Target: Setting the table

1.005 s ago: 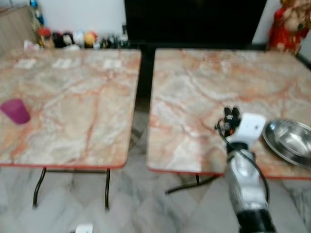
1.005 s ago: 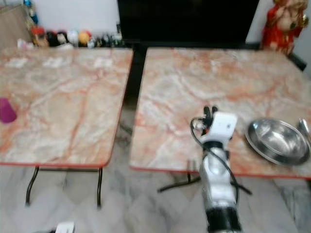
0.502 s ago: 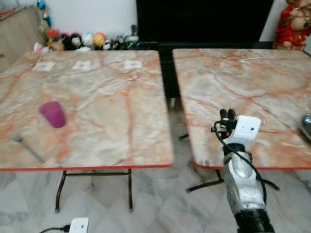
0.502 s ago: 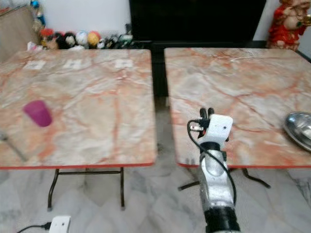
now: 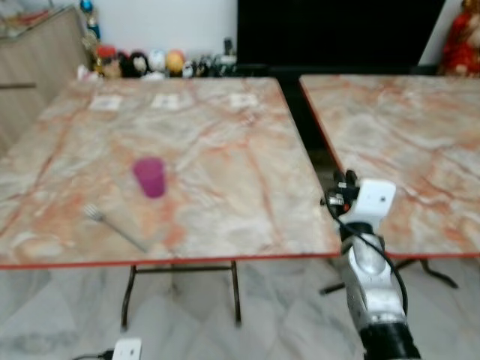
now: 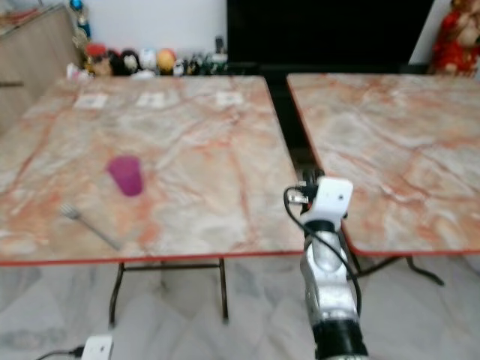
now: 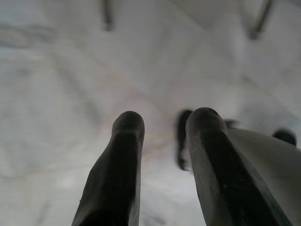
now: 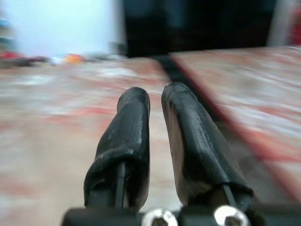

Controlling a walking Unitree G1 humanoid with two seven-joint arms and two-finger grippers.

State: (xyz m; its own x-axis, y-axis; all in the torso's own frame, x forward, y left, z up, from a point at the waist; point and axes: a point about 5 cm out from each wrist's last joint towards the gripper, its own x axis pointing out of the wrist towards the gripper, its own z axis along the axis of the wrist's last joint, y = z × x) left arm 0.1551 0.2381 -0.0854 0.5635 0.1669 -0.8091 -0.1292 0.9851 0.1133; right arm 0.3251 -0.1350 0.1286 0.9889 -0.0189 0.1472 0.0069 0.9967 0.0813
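A purple cup (image 5: 150, 177) stands upright on the left marble table (image 5: 225, 150). A metal fork (image 5: 114, 227) lies nearer the front edge, just left of the cup. My right gripper (image 5: 342, 181) is raised in front of me over the gap between the two tables, at the left table's front right corner. Its fingers (image 8: 127, 127) are slightly open, with nothing between them. My left gripper (image 7: 164, 122) hangs low over the pale floor, open and holding nothing.
A second marble table (image 5: 405, 135) stands to the right, across a narrow gap. Small toys (image 5: 142, 61) line the back wall beside a black cabinet (image 5: 337, 30). A wooden cabinet (image 5: 37, 82) is at far left. A white box (image 5: 126, 349) on my left gripper hangs over the floor.
The view has swung left: the steel bowl on the right table has left the picture, and the cup, then the fork, came further in. My right arm keeps its raised pose.
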